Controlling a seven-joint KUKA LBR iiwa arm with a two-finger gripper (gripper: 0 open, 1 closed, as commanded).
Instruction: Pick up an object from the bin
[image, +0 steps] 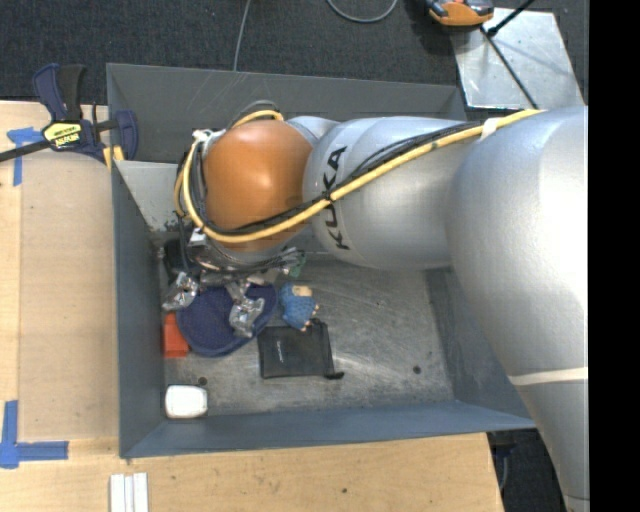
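Over the left part of the bin (132, 300), the arm (400, 200) is stretched in from the right. Its wrist is turned downward under the orange cover (255, 175), round which a yellow cable (400, 160) is looped. The gripper (213, 303) is held low, close to the bin floor. Its two metal fingers (243, 314) are seen apart, with nothing clamped between them. Directly under the gripper a dark blue disc (212, 334) is lying, and an orange block (175, 338) is set against the disc's left edge. Just right of the gripper a small blue toy (297, 306) is seen. A black square (295, 353) is laid below and to its right. A white lump (186, 402) is placed well below it, near the bin's corner.
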